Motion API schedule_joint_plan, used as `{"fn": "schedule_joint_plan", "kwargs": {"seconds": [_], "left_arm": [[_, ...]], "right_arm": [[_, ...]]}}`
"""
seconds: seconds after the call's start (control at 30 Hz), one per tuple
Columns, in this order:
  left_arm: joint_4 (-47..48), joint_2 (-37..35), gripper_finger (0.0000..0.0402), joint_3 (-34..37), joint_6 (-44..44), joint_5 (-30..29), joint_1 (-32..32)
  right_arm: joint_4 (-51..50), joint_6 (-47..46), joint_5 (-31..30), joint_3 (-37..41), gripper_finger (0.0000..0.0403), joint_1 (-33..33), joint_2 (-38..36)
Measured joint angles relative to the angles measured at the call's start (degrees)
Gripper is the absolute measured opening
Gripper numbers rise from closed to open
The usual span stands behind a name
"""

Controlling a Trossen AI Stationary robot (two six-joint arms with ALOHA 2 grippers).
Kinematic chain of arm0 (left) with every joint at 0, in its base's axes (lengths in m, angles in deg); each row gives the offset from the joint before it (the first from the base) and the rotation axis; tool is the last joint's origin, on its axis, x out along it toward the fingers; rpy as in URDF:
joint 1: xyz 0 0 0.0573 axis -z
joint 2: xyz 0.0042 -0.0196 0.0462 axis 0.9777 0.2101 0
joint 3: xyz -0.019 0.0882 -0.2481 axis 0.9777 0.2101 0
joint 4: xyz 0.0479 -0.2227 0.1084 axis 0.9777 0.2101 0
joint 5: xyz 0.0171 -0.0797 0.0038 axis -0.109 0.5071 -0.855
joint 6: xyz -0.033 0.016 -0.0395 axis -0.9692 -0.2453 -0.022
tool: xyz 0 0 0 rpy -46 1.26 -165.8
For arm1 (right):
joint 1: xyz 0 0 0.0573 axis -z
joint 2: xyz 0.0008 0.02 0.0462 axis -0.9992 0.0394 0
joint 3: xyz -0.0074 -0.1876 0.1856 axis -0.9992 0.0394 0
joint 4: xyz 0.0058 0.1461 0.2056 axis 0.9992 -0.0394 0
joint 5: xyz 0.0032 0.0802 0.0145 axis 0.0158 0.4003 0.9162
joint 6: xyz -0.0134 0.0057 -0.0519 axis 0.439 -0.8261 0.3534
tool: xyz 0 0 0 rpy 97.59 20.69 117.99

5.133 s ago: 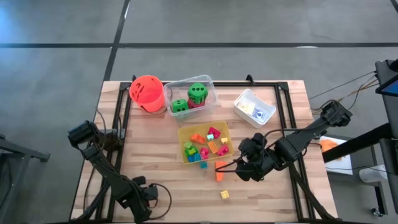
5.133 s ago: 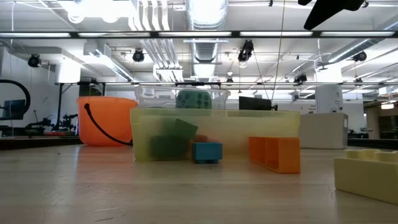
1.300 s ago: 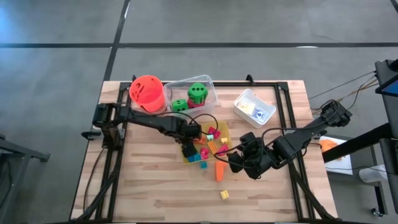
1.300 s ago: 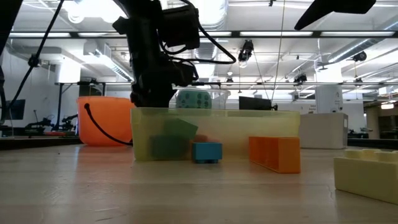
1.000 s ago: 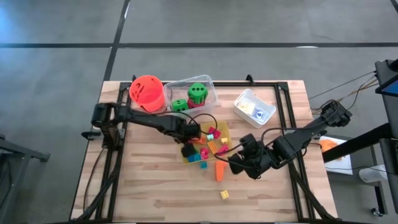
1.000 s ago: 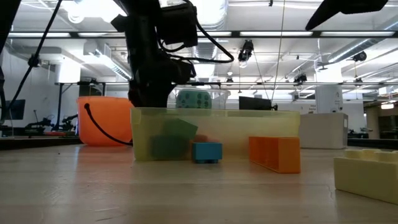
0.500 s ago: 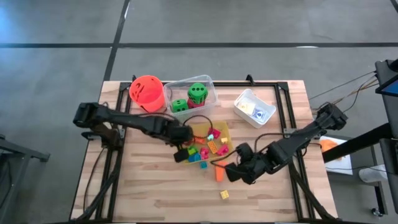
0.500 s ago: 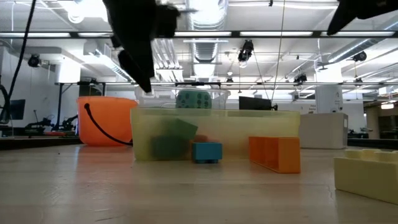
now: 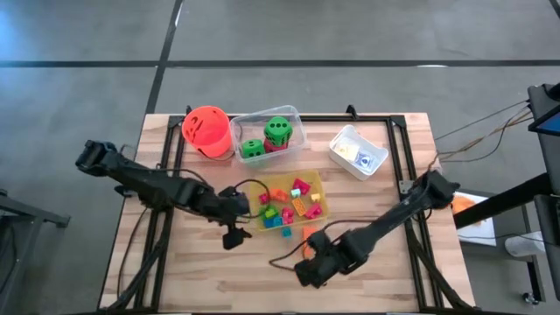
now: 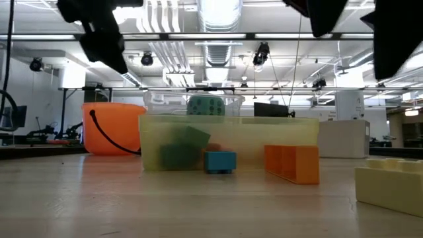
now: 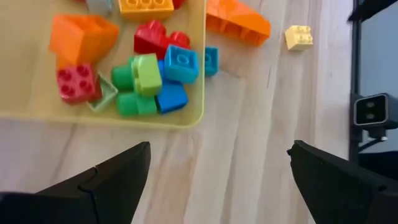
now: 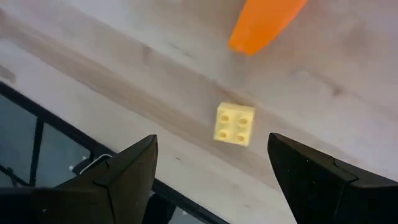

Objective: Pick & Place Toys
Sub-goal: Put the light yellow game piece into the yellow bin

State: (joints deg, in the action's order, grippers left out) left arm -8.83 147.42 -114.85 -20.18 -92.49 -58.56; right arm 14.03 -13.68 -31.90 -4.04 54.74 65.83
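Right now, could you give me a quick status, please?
Left gripper open, empty, beside yellow tray. Right gripper open above yellow block. Orange block lies just beyond.

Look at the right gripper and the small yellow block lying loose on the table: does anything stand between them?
Nothing visible does. The right gripper is open, and the yellow block lies on bare table ahead of it. The orange block lies farther off, beyond the yellow one, not between them.

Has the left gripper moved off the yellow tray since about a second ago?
Yes. In the high view the left gripper has pulled back from over the yellow tray to the bare wood off its near-left corner, fingers open and empty.
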Motion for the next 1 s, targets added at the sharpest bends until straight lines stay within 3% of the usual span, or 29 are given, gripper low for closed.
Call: {"fn": "schedule_joint_plan", "kwargs": {"seconds": [0.2, 0.43, 0.63, 1.0], "left_arm": [[-2.2, -4.2, 0.0374, 4.1, -2.2, 0.3, 2.0], [-3.6, -5.9, 0.0374, 4.4, 1.5, 2.0, 5.5], [-4.1, -6.1, 0.0374, 4.4, 3.9, 3.0, 8.1], [-4.3, -6.1, 0.0374, 4.4, 5.8, 4.6, 11.0]], "right_arm": [[-4.9, -2.5, 2.6, -8.1, 0.0297, -0.4, 8.6], [-9.2, -2.8, 3.9, -14.9, 0.0297, -0.3, 15.6], [-9.2, -3.3, 4.5, -17.3, 0.0297, -0.3, 19.0], [-8.6, -2.2, 4.2, -15.2, 0.0297, -0.2, 18.7]]}}
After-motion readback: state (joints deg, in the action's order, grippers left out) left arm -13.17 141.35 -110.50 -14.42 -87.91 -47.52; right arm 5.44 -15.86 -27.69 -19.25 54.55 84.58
